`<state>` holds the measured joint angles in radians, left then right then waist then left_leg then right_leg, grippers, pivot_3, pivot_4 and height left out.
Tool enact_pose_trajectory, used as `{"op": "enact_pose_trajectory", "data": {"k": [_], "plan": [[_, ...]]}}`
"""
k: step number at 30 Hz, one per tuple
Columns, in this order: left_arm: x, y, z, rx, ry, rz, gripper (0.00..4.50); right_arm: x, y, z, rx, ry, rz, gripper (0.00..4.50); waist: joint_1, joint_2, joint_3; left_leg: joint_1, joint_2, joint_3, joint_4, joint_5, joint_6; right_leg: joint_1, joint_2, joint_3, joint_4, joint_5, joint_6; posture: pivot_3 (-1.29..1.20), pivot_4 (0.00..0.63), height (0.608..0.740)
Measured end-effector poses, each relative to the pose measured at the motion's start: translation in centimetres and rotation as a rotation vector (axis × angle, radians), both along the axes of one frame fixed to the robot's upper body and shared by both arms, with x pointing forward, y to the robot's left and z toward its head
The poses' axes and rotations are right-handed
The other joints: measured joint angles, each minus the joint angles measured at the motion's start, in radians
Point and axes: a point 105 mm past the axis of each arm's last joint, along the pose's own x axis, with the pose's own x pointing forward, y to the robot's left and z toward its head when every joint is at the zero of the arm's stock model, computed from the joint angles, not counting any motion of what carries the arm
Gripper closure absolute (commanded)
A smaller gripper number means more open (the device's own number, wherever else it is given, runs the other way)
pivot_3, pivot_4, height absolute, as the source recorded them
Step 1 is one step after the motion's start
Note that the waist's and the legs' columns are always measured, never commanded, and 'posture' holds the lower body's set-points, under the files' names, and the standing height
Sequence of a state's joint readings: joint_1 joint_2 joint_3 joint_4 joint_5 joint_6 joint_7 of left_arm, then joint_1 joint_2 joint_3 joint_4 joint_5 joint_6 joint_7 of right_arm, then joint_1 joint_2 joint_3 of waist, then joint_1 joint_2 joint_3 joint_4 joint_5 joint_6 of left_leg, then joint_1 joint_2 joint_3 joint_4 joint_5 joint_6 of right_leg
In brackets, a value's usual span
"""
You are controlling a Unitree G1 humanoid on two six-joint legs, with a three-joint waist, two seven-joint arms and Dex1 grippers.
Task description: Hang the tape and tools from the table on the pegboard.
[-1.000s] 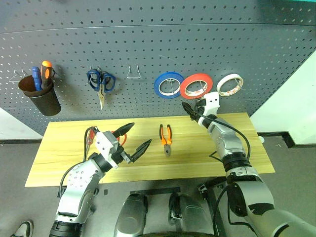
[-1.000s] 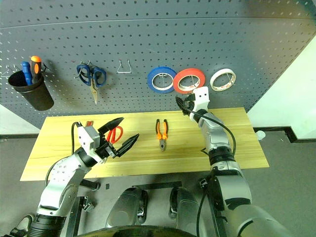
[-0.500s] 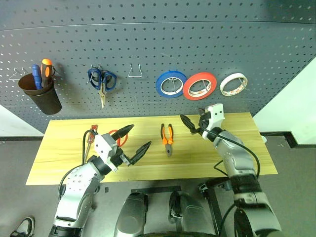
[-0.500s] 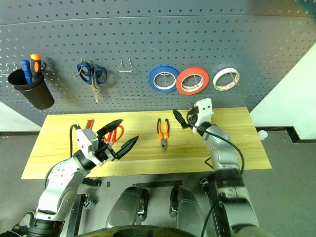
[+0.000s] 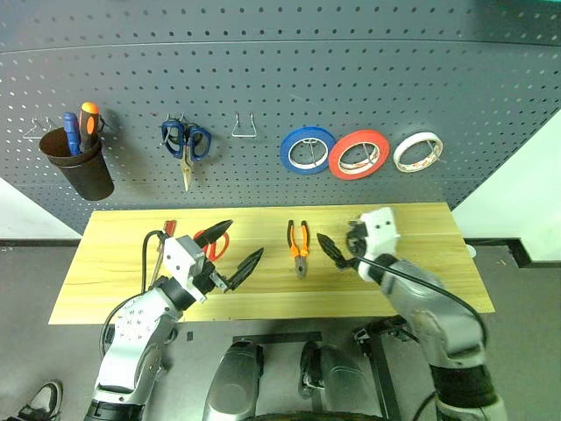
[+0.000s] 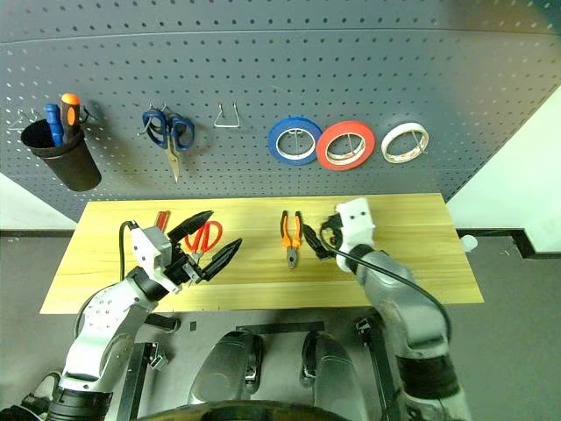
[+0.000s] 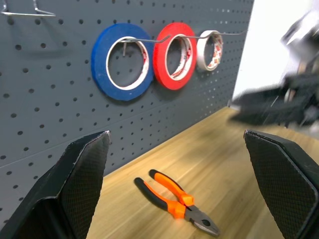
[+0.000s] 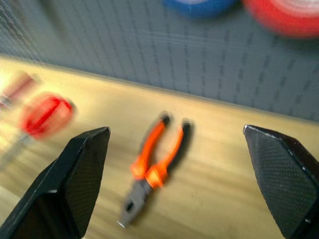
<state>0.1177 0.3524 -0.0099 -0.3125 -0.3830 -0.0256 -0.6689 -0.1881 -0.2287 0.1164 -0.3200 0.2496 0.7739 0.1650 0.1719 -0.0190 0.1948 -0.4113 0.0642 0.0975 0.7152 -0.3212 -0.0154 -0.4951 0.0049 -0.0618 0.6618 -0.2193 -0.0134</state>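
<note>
I see the screwdriver and scissors lying on the desk, left of the pliers. My left gripper hovers over the scissors, fingers apart. My right gripper, just right of the pliers, has fingers apart, empty. The red tape hangs on the pegboard, above the pliers.

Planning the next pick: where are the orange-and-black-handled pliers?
The orange-and-black-handled pliers lie mid-table, just left of the right end effector.
</note>
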Motion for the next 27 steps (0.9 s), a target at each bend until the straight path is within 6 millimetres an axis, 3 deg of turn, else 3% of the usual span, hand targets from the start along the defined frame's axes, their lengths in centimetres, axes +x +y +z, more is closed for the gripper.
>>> {"op": "enact_pose_trajectory", "data": {"k": [5, 13, 20, 27], "plan": [[-0.1, 0.0, -0.5, 0.022, 0.02, 0.007, 0.0, 0.9, 3.3, -1.1, -0.068, 0.058, 0.037, 0.03, 0.005, 0.0, 0.0, -0.003, -0.002, -0.001, 0.001, 0.0, 0.0, -0.001, -0.001, -0.001, 0.0, 0.0, 0.0, 0.39, 0.164, 0.677], [-0.5, 0.3, -1.6, 0.056, 0.057, 0.024, 0.0, 1.0, 6.8, -3.9, -0.111, 0.228, 0.061, 0.03, 0.001, 0.0, 0.0, -0.002, -0.001, -0.001, 0.003, 0.0, 0.0, -0.001, -0.002, -0.001, 0.001, 0.0, 0.0, 0.38, 0.182, 0.677], [-1.3, 1.3, -3.3, 0.085, 0.086, 0.092, 0.0, 2.5, 5.6, -5.1, -0.155, 0.229, -0.136, 0.03, 0.0, 0.0, 0.0, -0.003, -0.001, -0.001, 0.003, 0.0, 0.0, -0.001, -0.002, 0.0, 0.001, 0.0, 0.0, 0.39, 0.199, 0.677], [-1.2, 1.4, -3.3, 0.083, 0.077, 0.112, 0.0, 3.7, 6.0, -4.4, -0.166, 0.171, -0.214, 0.03, -0.011, 0.001, 0.001, -0.002, -0.001, -0.001, 0.003, 0.0, 0.0, -0.001, -0.002, 0.0, 0.001, 0.0, 0.0, 0.38, 0.21, 0.677]]}}
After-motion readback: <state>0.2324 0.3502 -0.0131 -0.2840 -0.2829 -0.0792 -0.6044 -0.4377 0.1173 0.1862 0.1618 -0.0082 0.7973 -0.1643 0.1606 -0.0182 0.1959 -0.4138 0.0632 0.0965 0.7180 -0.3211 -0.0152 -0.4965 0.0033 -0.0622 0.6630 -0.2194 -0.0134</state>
